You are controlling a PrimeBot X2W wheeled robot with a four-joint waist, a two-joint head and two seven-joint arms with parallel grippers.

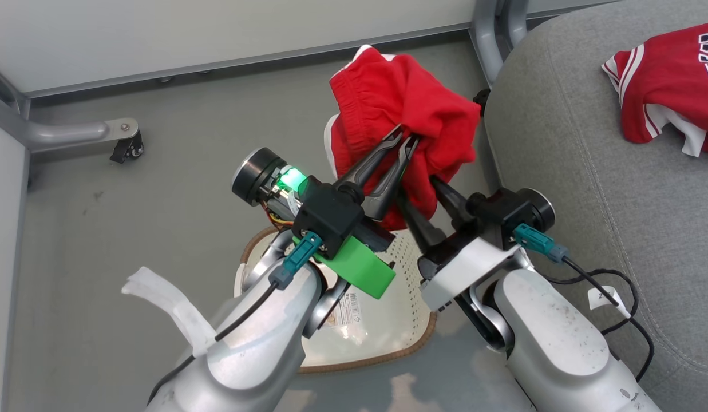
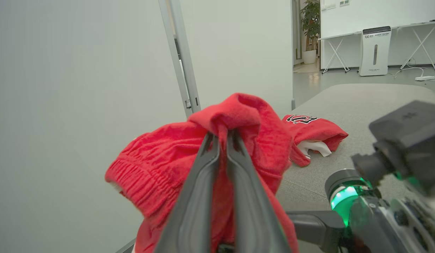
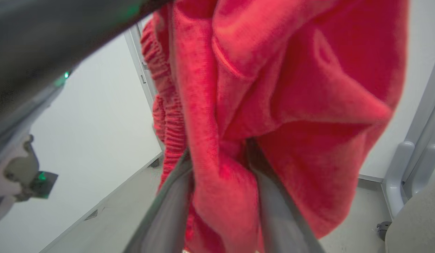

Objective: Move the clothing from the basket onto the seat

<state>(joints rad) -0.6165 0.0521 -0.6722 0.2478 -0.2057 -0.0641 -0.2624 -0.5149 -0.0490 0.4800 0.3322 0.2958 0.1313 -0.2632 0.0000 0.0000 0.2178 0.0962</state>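
**A:** Where are the plain red elastic-waist shorts?

**B:** Up in the air, bunched, with both arms reaching into them. In the head view they hang over the grey floor, just beside the rounded edge of the large grey woven-fabric seat, but not lying on it.

**A:** And the left gripper?

**B:** Its two long dark fingers are pressed together on a fold near the top of the shorts. The left wrist view shows it plainly: the tips meet with a ridge of red cloth pinched between them, and the gathered waistband droops to the left.

**A:** The right gripper?

**B:** It comes in lower, from the seat side. In its own wrist view the fingers stand apart with a thick fold of cloth between them and the tips buried in it. I cannot tell whether they press the fold or only straddle it.

**A:** The other garment?

**B:** The red jersey with white side stripes and dark white-edged lettering lies crumpled on the seat, well apart from the shorts.

**A:** The container?

**B:** The small cream-white perforated plastic basket with a brown woven-look rim stands on the floor beneath both forearms, close to the seat. A printed label shows inside it.
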